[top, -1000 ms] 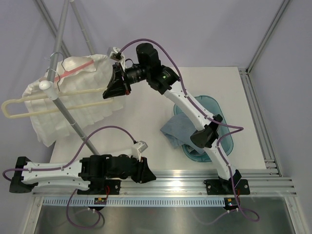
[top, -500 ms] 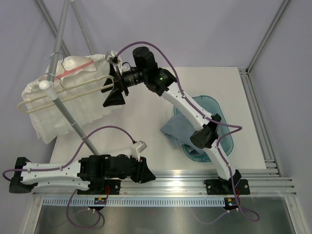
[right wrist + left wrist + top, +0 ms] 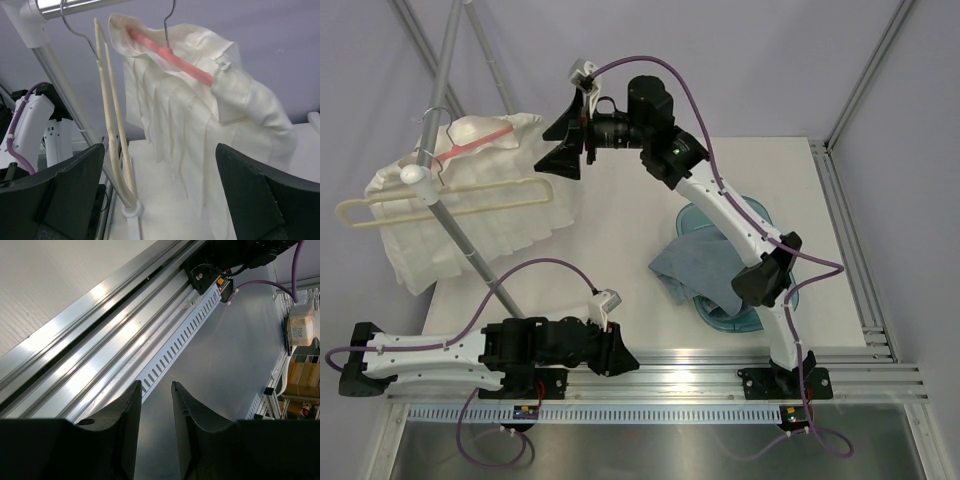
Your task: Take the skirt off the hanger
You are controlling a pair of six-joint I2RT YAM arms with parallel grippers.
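The white pleated skirt (image 3: 470,240) hangs on a pink hanger (image 3: 475,143) hooked over the rack's rail. In the right wrist view the skirt (image 3: 200,120) drapes from the pink hanger (image 3: 172,54), its waistband folded over the bar. My right gripper (image 3: 554,143) is open in the air just right of the skirt's top, touching nothing; the skirt shows between and beyond its wide-apart fingers (image 3: 65,190). My left gripper (image 3: 620,355) rests low by the base rail, jaws a little apart and empty (image 3: 156,387).
A cream loop hanger (image 3: 440,200) hangs empty on the same rail, beside the skirt (image 3: 112,125). The slanted grey rack pole (image 3: 470,255) runs down to the table. A blue cloth (image 3: 685,265) spills from a teal basin (image 3: 770,215) at the right.
My right gripper opened, letting go at the cream hanger's right end, and rose up and away to the right. The cream hanger swung back level. The left arm has not moved.
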